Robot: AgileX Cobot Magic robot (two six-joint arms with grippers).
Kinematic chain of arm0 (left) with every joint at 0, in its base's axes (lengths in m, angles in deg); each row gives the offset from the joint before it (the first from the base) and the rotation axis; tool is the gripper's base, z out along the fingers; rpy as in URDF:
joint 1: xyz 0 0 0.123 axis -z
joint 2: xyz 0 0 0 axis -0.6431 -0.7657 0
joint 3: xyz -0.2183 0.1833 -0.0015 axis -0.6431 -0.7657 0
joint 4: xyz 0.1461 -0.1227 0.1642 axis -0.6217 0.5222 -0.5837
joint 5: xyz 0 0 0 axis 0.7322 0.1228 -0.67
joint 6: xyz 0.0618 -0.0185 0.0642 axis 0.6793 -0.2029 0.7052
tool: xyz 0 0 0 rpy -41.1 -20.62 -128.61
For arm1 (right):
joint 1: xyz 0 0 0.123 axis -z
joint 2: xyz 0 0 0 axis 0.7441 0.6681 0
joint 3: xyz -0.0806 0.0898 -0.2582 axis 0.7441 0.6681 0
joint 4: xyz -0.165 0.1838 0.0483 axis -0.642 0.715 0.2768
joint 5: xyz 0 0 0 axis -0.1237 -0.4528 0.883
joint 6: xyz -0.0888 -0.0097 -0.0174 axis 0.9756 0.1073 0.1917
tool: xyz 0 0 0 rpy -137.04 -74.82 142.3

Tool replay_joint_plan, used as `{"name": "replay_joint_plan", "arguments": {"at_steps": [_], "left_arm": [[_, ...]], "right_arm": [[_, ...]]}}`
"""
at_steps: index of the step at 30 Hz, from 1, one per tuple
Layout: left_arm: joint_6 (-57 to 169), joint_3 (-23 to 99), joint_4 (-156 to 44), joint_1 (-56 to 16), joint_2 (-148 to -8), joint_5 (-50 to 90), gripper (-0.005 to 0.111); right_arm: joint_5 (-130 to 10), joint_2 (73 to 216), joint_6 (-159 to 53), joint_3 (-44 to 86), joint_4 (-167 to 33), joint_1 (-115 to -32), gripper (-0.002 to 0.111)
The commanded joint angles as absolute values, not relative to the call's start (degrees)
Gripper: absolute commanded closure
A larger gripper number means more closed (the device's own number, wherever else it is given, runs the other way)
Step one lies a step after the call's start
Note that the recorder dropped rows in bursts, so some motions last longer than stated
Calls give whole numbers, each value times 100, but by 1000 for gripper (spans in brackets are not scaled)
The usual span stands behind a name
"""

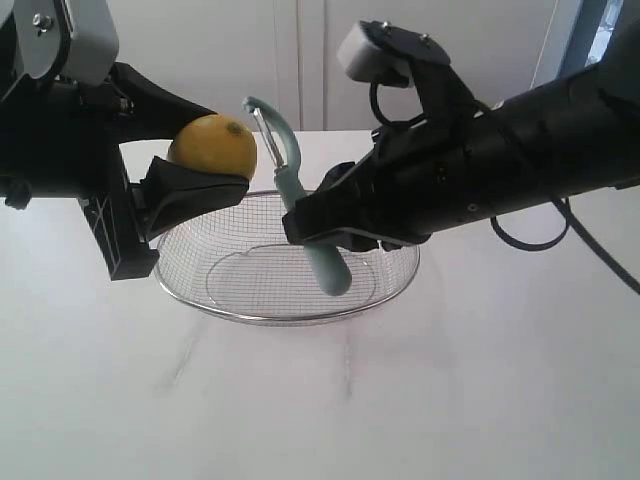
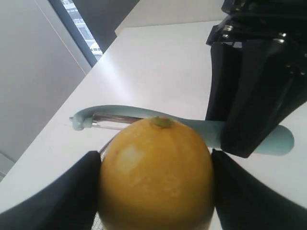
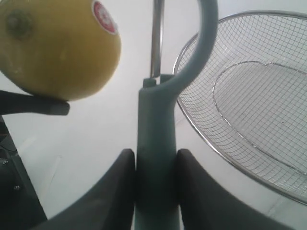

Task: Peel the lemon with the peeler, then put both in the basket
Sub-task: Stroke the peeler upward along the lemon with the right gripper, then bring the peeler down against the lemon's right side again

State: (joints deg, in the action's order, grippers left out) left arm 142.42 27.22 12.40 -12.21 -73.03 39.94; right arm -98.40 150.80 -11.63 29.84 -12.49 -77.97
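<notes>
My left gripper (image 1: 205, 150) is shut on the yellow lemon (image 1: 213, 146), holding it in the air above the left rim of the wire basket (image 1: 385, 285). In the left wrist view the lemon (image 2: 156, 175) fills the space between both black fingers (image 2: 57, 196), nub end outward. My right gripper (image 1: 318, 220) is shut on the teal handle of the peeler (image 1: 300, 195), held upright over the basket with its blade head just right of the lemon, a small gap apart. The right wrist view shows the peeler (image 3: 156, 158), the lemon (image 3: 57, 48) with a red sticker, and the basket (image 3: 254, 143).
The basket stands on a white table (image 1: 400, 400), with nothing inside it. A white wall and cabinet doors (image 1: 300, 60) rise behind the table. Both black arms are held high over the basket.
</notes>
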Motion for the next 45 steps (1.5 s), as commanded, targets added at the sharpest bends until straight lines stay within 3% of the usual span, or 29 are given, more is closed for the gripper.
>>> {"name": "replay_joint_plan", "arguments": {"at_steps": [1,25,37,45], "left_arm": [[14208,2712,1418,-1196,-7284,4062,107],[14208,2712,1418,-1196,-7284,4052,107],[14208,2712,1418,-1196,-7284,4052,107],[14208,2712,1418,-1196,-7284,4052,107]], "right_arm": [[-9873,15037,-1236,2949,-1255,-7830,108],[-10118,14696,-1283,2798,-1257,-7830,108],[-9699,13455,-2097,2503,-2551,-7830,108],[-9877,13645,-2406,2565,-2550,-7830,108]]}}
